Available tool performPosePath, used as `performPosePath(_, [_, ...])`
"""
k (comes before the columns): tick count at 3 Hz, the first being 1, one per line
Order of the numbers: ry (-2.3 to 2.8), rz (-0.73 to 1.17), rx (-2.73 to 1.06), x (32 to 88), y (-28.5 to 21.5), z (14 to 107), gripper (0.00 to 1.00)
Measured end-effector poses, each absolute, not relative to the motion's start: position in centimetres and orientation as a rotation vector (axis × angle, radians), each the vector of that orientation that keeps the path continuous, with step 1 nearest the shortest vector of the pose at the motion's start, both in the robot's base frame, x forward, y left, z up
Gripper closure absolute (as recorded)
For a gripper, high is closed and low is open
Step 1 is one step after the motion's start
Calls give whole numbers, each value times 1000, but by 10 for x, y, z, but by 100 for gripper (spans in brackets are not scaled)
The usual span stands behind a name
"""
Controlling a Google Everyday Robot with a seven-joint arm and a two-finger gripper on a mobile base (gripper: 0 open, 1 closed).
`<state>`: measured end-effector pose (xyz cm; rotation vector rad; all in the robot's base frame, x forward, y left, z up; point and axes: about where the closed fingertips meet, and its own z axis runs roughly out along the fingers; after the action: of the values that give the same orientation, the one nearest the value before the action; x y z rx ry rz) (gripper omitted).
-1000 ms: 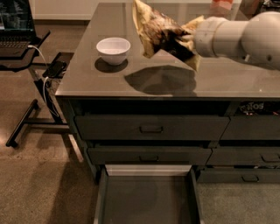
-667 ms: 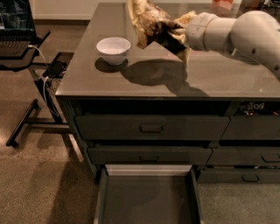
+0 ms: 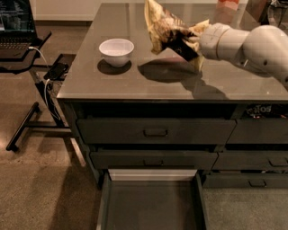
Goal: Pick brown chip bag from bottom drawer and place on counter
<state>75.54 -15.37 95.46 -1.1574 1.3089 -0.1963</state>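
The brown chip bag (image 3: 163, 27) is crumpled, tan at the edges and dark brown in the middle. It hangs in my gripper (image 3: 183, 44) above the counter (image 3: 135, 76), right of the white bowl, and casts a shadow on the top. The gripper is shut on the bag's lower right part. My white arm (image 3: 247, 45) reaches in from the right. The bottom drawer (image 3: 153, 204) is pulled out below, with a flat dark inside and a pale rear edge; nothing shows in it.
A white bowl (image 3: 116, 51) stands on the counter's left part. Two shut handled drawers (image 3: 155, 131) sit above the open one. A black laptop stand (image 3: 22, 49) with cables is at the left. An orange thing (image 3: 227, 4) is at the counter's far edge.
My arm has carried the chip bag further back over the counter and a little lower; its shadow has moved with it. The bowl and the drawer are unmoved.
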Motion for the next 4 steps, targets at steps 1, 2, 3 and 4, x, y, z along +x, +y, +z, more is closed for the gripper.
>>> performPosePath(1, [1344,-199,-1145,746,-173,934,100])
performPosePath(2, [1351,-200,-1144,744,-177,931,86])
performPosePath(3, [1351,-200,-1144,744,-176,931,63])
performPosePath(4, [1351,-200,-1144,744,-176,931,39])
